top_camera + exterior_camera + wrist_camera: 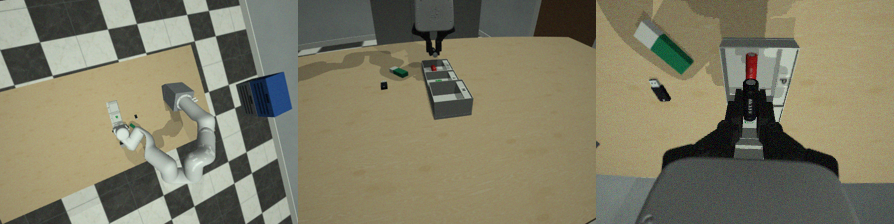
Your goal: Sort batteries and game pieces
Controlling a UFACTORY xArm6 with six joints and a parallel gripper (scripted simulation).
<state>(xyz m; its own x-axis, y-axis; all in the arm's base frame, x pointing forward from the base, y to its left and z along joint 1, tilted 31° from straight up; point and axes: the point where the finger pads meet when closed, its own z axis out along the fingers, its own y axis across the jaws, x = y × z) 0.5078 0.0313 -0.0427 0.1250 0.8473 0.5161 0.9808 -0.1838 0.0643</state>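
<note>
My gripper point(435, 52) point(750, 100) is shut on a black cylindrical battery point(435, 54) point(751, 94). It holds the battery level, just above the far end bin point(423, 65) point(761, 43) of a row of three grey bins. A red battery point(434, 67) point(752, 63) lies inside that bin. Its label is too small to read. The middle bin point(452, 75), marked A, holds a small green piece point(438, 80) point(116, 116). The near bin point(453, 108), marked M, looks empty. In the overhead view the arm's wrist point(122, 133) hides the gripper and the far bin.
A green and white block point(399, 72) point(663, 47) point(131, 125) lies on the table left of the bins. A small black USB stick point(384, 85) point(660, 91) point(136, 116) lies on the near side of it. The arm's grey base point(176, 95) stands near the table's right edge.
</note>
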